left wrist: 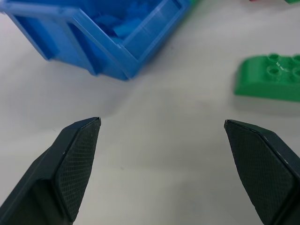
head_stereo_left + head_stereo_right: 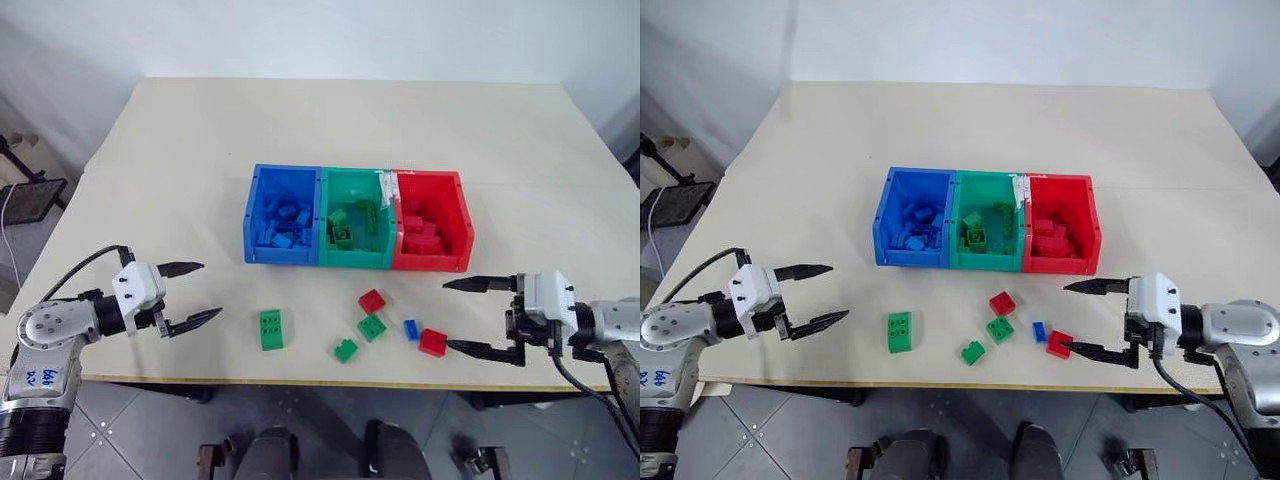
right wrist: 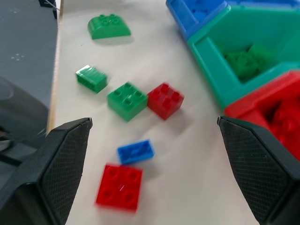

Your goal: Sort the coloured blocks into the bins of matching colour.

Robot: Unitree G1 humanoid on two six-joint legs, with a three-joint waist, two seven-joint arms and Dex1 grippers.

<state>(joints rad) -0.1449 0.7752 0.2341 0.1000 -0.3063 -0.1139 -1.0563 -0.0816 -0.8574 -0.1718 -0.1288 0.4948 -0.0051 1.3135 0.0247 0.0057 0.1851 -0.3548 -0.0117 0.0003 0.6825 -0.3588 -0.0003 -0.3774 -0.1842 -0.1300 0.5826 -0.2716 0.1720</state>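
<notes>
While bricks fill bins (image 2: 357,262), six blocks (image 2: 372,301) lie outside.

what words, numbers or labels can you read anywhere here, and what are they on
Blue handwriting on the left arm's silver casing: too scrawled and small to read for certain.
White strip between the green bin and red bin: no legible print.
Blocks, bins, table and both grippers: no text seen.

Blue bin (image 1: 112,37) cut off at frame edge; bin contents indistinct.
</notes>
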